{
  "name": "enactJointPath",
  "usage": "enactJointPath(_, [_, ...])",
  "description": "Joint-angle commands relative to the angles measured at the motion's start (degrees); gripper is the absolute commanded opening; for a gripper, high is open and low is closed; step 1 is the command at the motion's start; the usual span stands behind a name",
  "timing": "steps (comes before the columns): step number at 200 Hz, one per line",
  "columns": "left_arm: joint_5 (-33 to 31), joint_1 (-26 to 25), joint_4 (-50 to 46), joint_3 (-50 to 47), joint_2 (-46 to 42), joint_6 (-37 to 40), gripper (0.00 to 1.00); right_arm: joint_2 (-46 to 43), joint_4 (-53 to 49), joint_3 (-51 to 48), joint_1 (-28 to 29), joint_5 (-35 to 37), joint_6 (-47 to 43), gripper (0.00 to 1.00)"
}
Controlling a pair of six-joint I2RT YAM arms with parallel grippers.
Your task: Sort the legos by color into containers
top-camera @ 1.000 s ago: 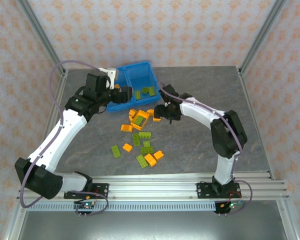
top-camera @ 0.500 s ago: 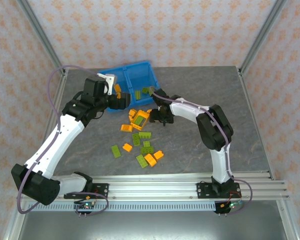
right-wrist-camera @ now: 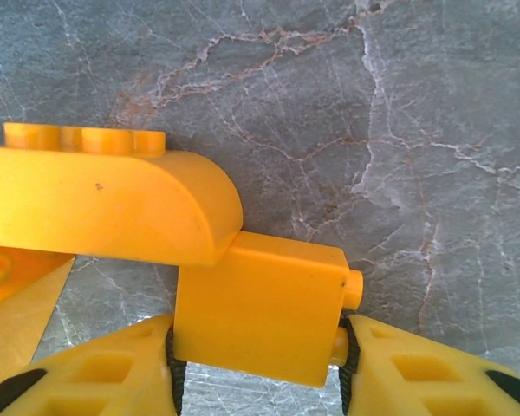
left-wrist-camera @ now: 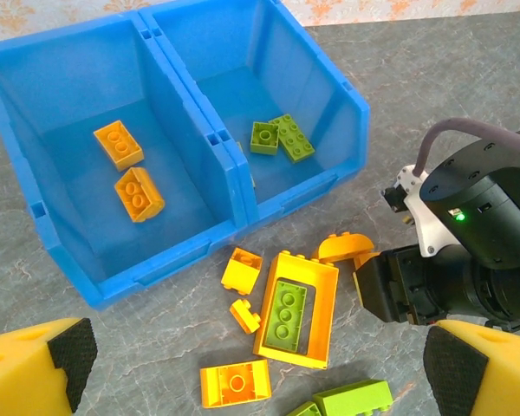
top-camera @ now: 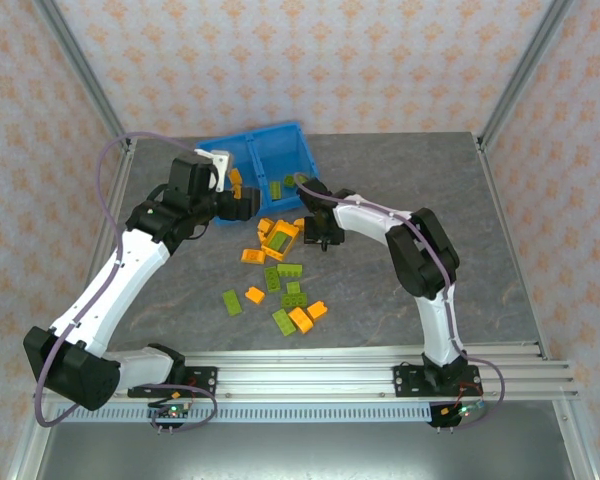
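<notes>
When counted from above: one bin (left-wrist-camera: 169, 260), two compartments, two arms.

In the left compartment (left-wrist-camera: 69, 130): two orange bricks (left-wrist-camera: 118, 143), lying flat and a little apart. In the right compartment (left-wrist-camera: 234, 95): three green bricks (left-wrist-camera: 292, 139), side by side toward the front.

Loose on the table (top-camera: 500, 230), between the arms: about nine orange and seven green, a rough count owing to the tight cluster just in front of the bin. Among them, one open orange frame (left-wrist-camera: 316, 295) with a single green piece (left-wrist-camera: 284, 314) lying inside.

Over the front of the left compartment, left gripper (left-wrist-camera: 262, 347) with fingers (left-wrist-camera: 35, 368) spread wide. Low at the table on the cluster's right side, right gripper (right-wrist-camera: 258, 347) with pads pressed to both sides of a small orange block (right-wrist-camera: 260, 316). Touching that block, one curved orange brick (right-wrist-camera: 113, 204).

Bin close to the far edge, left of centre. Broad bare table from the right arm out to the right edge. More bare room along the near rail (top-camera: 380, 362), left and right of the pile. Tight only in the middle, with both grippers near each other by the bin's front wall.
</notes>
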Motion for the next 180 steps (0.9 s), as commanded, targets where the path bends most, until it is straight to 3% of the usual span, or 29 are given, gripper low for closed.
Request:
enactJointPath(1, [-1.34,0.19,1.39,-0.66,0.01,-0.1,1.0,0.6,-1.25,-0.89,0.07,2.86,0.67,0.42])
enactJointPath(46, [-2.88,0.22,1.48,-0.68,-1.01,-0.28,1.0,-8.19,0.57,-3.29,0.11,5.33,1.1,0.39])
enactJointPath(96, [-13.87,0.18,-0.52,-1.08,-6.0,-1.85,1.0,-15.2,1.92,3.74,4.6,5.19,-2.49,0.38])
enactJointPath(131, [-28.4,0.74,-4.94,-2.19,-10.54,-6.3,1.0,-5.65,1.69,20.76,8.66,1.04,-2.54,0.38])
enactJointPath(180, [-27.28,2.2,-3.13,-8.7,-16.81,-10.54,1.0,15.95,-2.84,47.03,9.47,-1.0,0.49,0.38])
